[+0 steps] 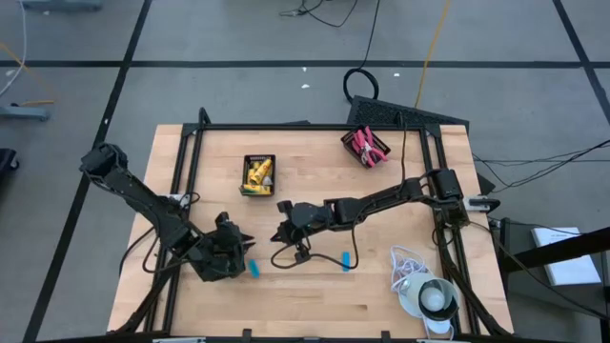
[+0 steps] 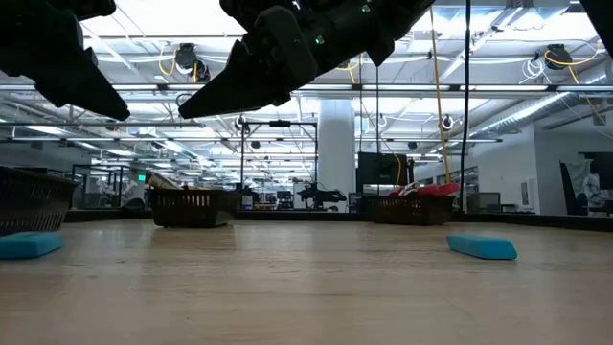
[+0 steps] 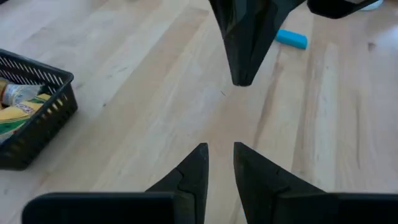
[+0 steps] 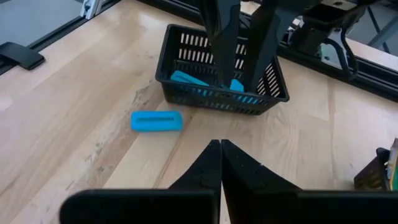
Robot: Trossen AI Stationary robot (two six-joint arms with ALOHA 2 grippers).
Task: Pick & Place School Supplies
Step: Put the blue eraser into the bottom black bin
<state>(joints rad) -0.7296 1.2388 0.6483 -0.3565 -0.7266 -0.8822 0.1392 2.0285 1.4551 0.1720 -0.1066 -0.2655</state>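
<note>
High view, yellow-filled tray (image 1: 257, 175), scissors tray (image 1: 365, 146), corded object (image 1: 434, 297)

Light-blue erasers (image 1: 345, 260) on pale wood table (image 1: 315, 305), black slotted trays (image 1: 257, 175) holding yellow tubes (image 1: 259, 171) and pink scissors (image 1: 363, 145)

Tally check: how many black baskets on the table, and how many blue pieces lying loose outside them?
Black baskets: 3
Loose blue pieces: 2
Total: 5
</note>
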